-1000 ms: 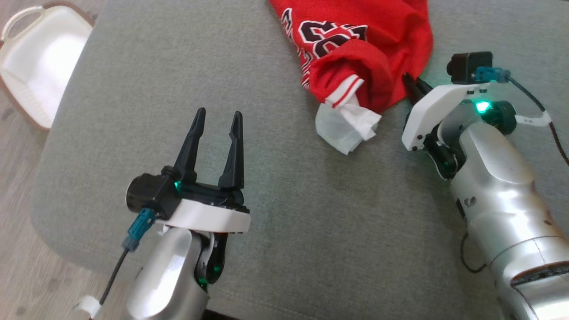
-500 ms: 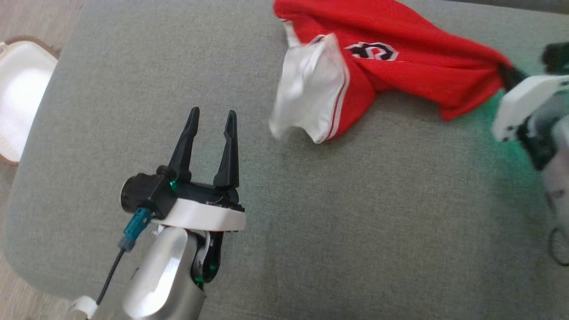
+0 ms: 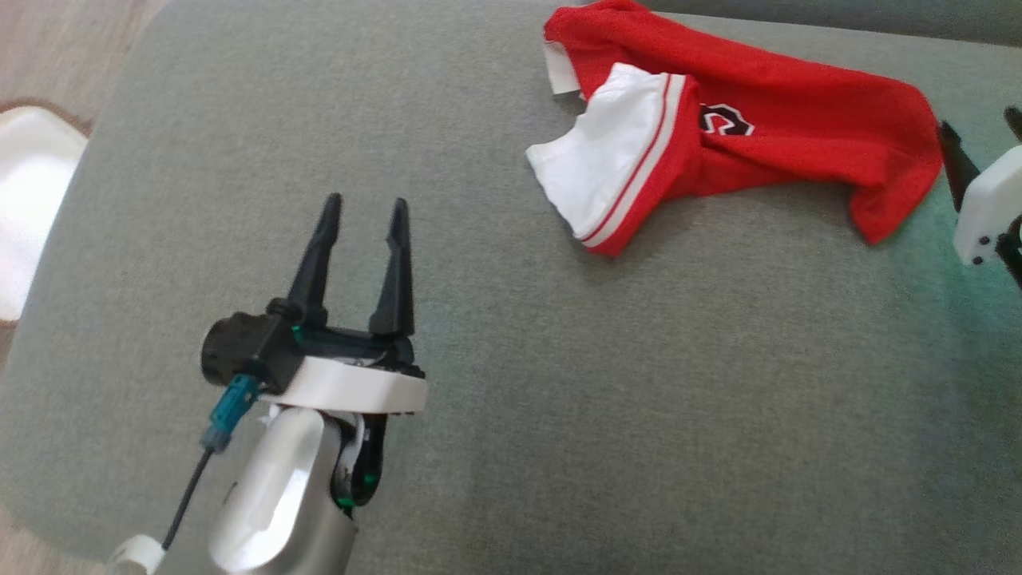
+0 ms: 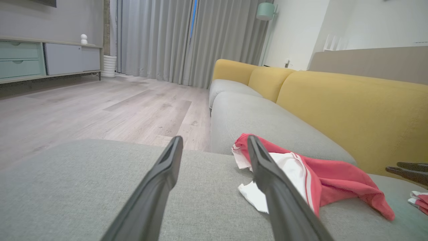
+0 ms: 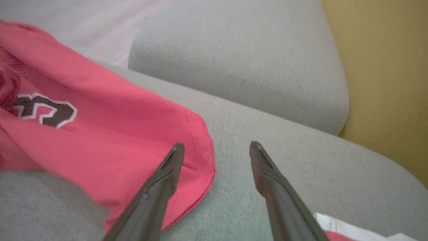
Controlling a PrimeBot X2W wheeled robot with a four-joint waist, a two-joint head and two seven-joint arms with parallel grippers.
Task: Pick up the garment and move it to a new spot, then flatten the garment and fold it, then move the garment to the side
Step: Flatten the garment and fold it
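The garment (image 3: 766, 152) is a red jersey with white trim and a dark print. It lies stretched out on the grey sofa seat (image 3: 607, 383), far right in the head view. My right gripper (image 3: 984, 140) stands open just past the garment's right end, with nothing between its fingers. In the right wrist view the garment (image 5: 100, 140) lies under and left of the left finger of that gripper (image 5: 216, 149). My left gripper (image 3: 363, 212) is open and empty at the lower left, well short of the garment (image 4: 334, 177). Its fingers (image 4: 167, 167) point over the seat.
A white basket (image 3: 32, 208) sits on the floor past the seat's left edge. The yellow sofa back (image 4: 351, 110) rises behind the seat. A neighbouring grey cushion (image 5: 234, 60) adjoins it. A small red-and-white piece of cloth (image 4: 418, 199) lies near the right gripper.
My right gripper was shut on the garment's edge and pulled it out to the right; now it has opened and let go. The head view has shifted. The left gripper stays open.
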